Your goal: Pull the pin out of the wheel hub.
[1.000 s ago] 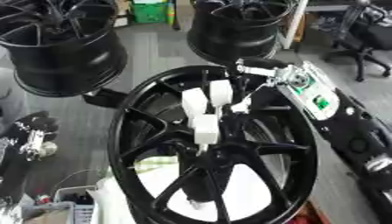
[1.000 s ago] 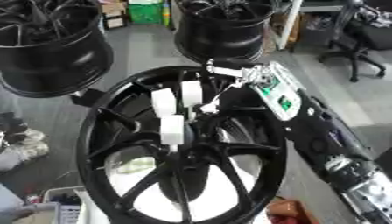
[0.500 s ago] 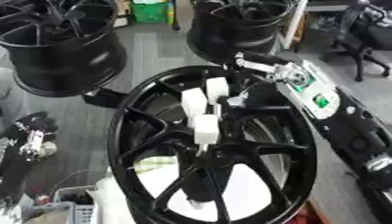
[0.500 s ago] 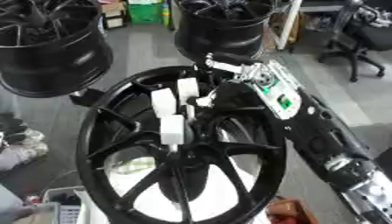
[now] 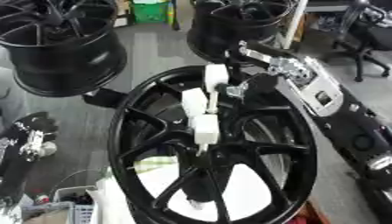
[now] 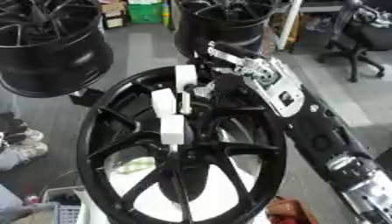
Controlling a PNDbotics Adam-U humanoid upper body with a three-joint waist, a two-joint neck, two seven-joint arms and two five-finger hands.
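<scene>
1. Compared with a second ago, the right hand (image 5: 249, 85) has moved up and the uppermost pin sits a little higher against the rim; the wheel itself looks unmoved.
2. Largest in view is the black wheel hub (image 5: 138, 127), standing tilted with its spokes facing the camera, directly below and to the left of the right hand.
3. Two more black wheels stand beyond the hand: one (image 5: 61, 48) far off to its left, another (image 6: 222, 26) just behind it.
4. Entering from the right side, the right arm (image 6: 306, 122) runs black with a silver and white plate (image 5: 318, 89) near the wrist, crossing over the hub's upper right rim.
5. At the hub's upper spokes the right hand's dark fingers blend with the spokes, so I cannot tell whether they are curled or straight.
6. Three white pins lie just left of the hand: the top pin (image 5: 216, 75), a middle pin (image 5: 193, 101) and a lower pin (image 5: 206, 127) nearest the hub centre.
7. Resting near the lower left corner is a dark hand (image 5: 27, 135), fingers unclear.
</scene>
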